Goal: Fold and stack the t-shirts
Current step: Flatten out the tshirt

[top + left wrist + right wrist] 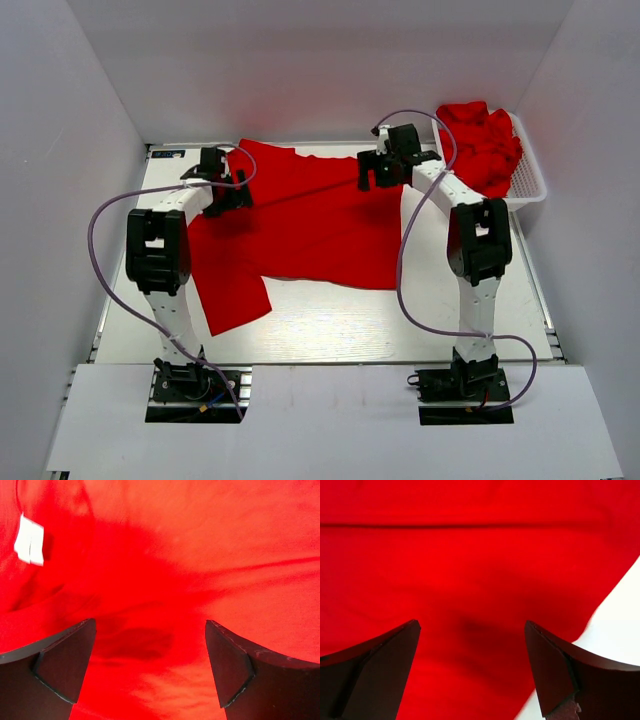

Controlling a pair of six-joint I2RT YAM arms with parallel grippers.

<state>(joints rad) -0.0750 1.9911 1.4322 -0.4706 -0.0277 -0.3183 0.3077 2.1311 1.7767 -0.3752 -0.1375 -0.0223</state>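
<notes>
One red t-shirt (310,230) lies spread across the middle of the white table, a sleeve reaching toward the front left. My left gripper (230,188) hovers over its left back part, open with nothing between the fingers (65,665). In the left wrist view the fabric (200,555) fills the frame, and a white label (29,540) shows at the upper left. My right gripper (376,172) is over the shirt's right back edge, also open and empty. In the right wrist view there is red cloth (470,555) under the gripper (472,670). More crumpled red t-shirts (485,145) are heaped in the basket.
The white mesh basket (530,188) stands at the back right corner, beside the right arm. Bare white table (620,630) shows just right of the shirt's edge and along the front (350,320). White walls close in the left, back and right sides.
</notes>
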